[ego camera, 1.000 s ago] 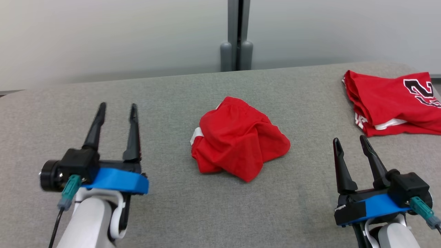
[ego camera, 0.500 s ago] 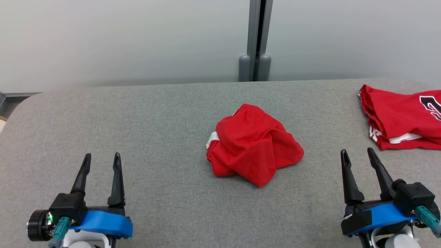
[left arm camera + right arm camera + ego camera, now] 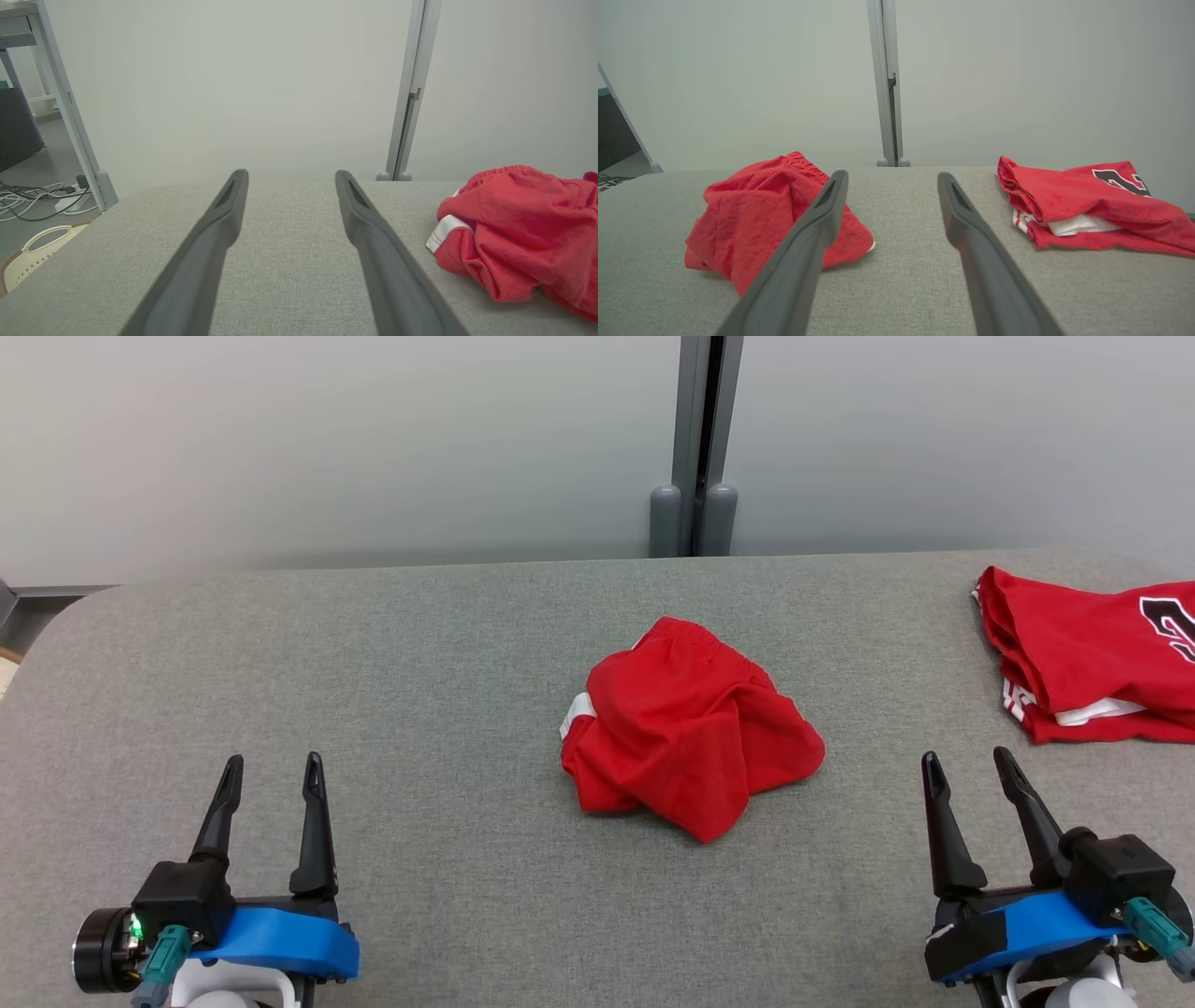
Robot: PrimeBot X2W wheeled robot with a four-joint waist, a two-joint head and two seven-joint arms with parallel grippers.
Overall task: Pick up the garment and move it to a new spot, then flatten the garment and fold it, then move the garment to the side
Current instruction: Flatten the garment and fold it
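Setting: an indoor test room of the lab or office kind, not a home.

Evidence:
- Pale frosted partition panels [image 3: 327,448] stand behind the work surface, joined by a grey metal post [image 3: 695,429] with rounded feet.
- The surface is a wide table [image 3: 373,644] covered in grey fabric, with rounded corners.
- The left wrist view shows a smooth grey floor [image 3: 46,163] with loose cables [image 3: 23,198] and what looks like a power strip [image 3: 70,203] lying on it.
- A pale plastic basket [image 3: 32,247] sits by the table's edge, near a slanted metal upright [image 3: 65,107].
- On the table, a crumpled red garment [image 3: 691,728] lies mid-surface and a folded red jersey [image 3: 1083,653] lies at the right.
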